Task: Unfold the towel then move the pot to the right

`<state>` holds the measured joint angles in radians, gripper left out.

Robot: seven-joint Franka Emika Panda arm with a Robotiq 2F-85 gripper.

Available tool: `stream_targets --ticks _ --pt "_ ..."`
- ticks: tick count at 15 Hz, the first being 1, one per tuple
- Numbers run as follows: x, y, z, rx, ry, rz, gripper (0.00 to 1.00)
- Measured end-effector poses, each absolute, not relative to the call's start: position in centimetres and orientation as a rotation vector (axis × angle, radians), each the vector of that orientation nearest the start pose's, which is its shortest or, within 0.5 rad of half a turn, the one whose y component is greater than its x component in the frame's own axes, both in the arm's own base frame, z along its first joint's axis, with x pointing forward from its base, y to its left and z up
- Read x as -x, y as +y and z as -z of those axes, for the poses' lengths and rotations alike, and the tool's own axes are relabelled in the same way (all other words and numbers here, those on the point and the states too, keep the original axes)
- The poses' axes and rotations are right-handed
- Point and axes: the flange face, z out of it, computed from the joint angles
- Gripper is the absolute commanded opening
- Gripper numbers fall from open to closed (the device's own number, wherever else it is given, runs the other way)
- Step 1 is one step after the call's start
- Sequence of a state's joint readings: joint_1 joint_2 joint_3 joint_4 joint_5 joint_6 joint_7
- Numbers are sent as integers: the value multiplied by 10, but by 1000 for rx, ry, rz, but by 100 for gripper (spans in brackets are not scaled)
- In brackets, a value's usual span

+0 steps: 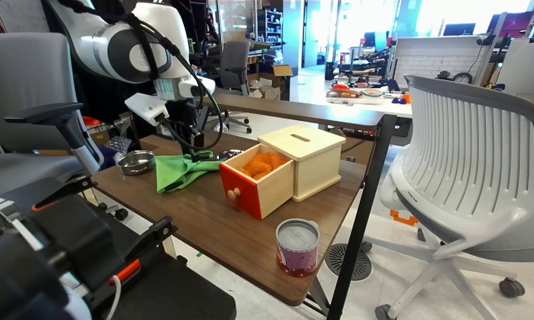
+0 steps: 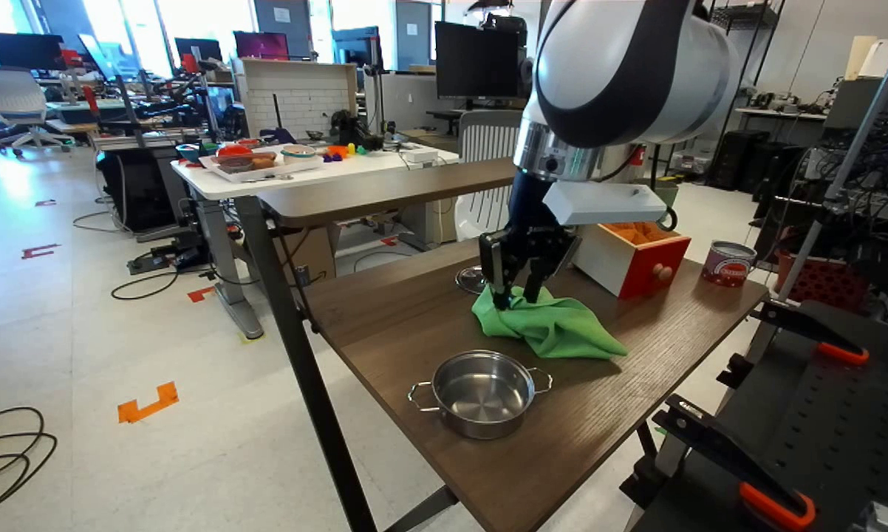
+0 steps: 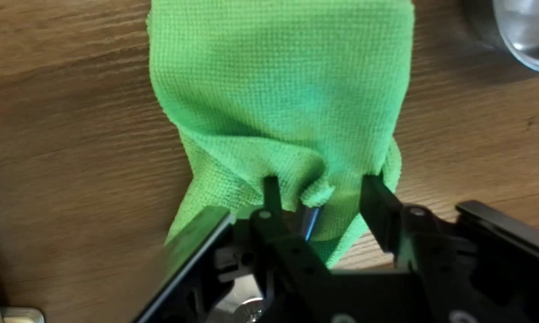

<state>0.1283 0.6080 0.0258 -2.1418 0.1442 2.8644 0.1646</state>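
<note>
The green towel [image 3: 278,80] lies rumpled and partly folded on the brown table, also in both exterior views [image 1: 176,171] [image 2: 562,332]. My gripper [image 3: 321,181] is open, pointing down at the towel; its fingertips are apart, with a curled towel edge between them. In the exterior views the gripper [image 2: 516,299] [image 1: 198,155] is low at the towel; whether the tips touch it is unclear. The silver pot [image 2: 482,391] with two handles stands upright beside the towel, uncovered. It also shows in an exterior view [image 1: 136,163] and at the wrist view's top right corner [image 3: 527,33].
A shiny metal lid-like thing [image 2: 470,279] lies behind the towel. A wooden box [image 1: 318,164] with an open red-fronted drawer [image 1: 245,193] holding orange stuff stands on the table. A purple can [image 1: 297,249] stands near the table's end. A raised brown shelf [image 2: 385,193] runs along one side.
</note>
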Motion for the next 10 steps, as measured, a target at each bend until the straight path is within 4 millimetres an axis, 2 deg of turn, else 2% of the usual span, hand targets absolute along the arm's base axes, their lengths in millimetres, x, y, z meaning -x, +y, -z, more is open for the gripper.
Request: stream_targets --ticks 2,3,10 --pt "-567 80 -126 3050 233 163 3" --pt "-568 80 -126 3050 233 166 0" --pt "-571 80 -131 3049 232 183 1"
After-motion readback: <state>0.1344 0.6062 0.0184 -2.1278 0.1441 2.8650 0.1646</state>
